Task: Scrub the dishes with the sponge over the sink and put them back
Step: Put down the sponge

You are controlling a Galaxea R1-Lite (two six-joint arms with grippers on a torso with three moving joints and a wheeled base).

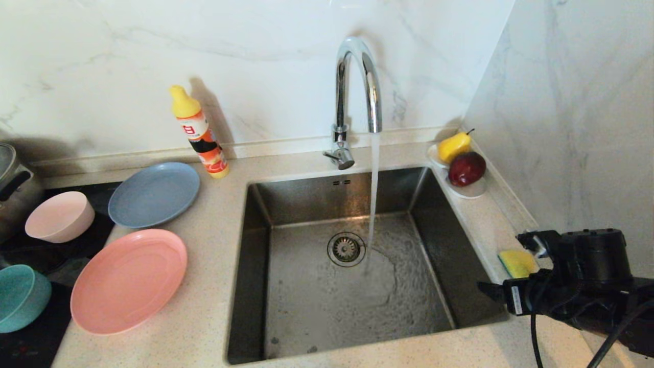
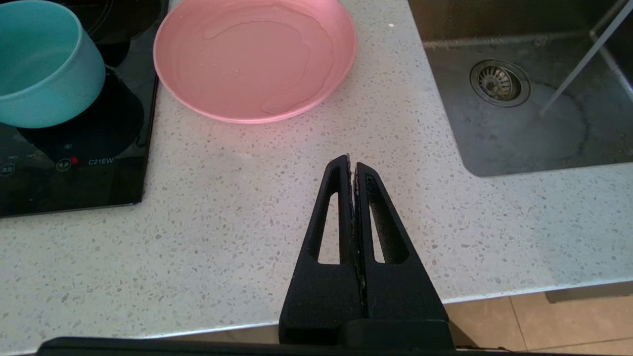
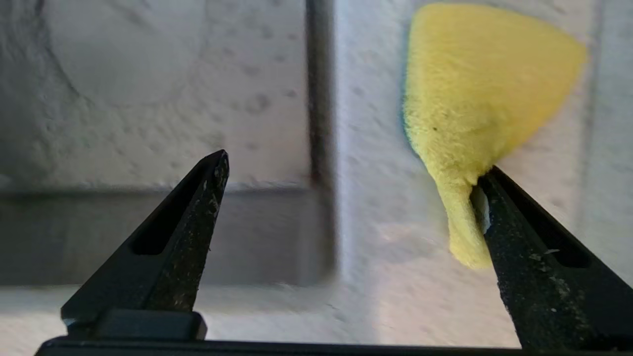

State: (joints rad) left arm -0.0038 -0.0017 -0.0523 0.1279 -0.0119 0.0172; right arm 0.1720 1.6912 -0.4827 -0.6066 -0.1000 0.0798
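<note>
— Head view first: where's the small yellow sponge with the green scouring side?

— On the counter's narrow strip along the right edge of the square stainless steel sink, towards the front corner. The right gripper hangs just above it, fingers spread wide; one fingertip touches the sponge's corner, the other is clear of it.

— And the dishes?

— Left of the sink: blue-grey plate towards the back, big salmon-pink plate near the front edge, pale pink bowl and teal bowl on the black hob.

— The left gripper?

— Parked over the counter's front edge, fingers pressed together, holding nothing. The chrome tap is running.
</note>
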